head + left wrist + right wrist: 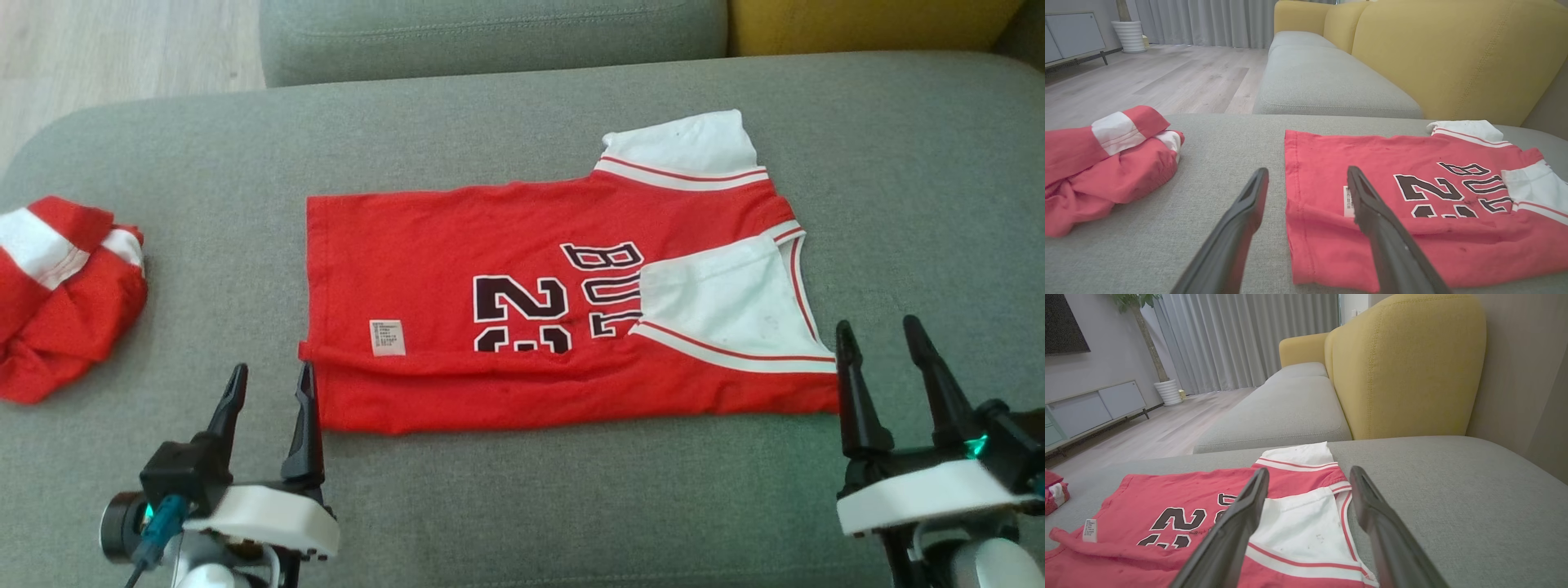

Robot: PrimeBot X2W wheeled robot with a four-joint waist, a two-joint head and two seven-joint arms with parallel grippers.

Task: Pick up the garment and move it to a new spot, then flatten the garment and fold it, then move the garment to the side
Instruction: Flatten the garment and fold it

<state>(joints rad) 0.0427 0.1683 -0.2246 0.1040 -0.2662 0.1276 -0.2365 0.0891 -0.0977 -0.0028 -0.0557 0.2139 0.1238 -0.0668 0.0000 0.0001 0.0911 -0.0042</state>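
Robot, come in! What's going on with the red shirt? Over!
Left gripper and right gripper open, empty. Red jersey flat on sofa, near edge folded over. Second red garment bunched at left, apart.

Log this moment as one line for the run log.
stage: partly folded | red jersey: flat on grey cushion, near edge folded over | left end effector: open, empty | right end effector: open, empty | red bundle: far left

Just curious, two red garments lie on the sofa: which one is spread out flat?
The jersey printed with a dark number, in the middle of the grey cushion. The other red-and-white garment, off to the robot's left, sits bunched in a heap.
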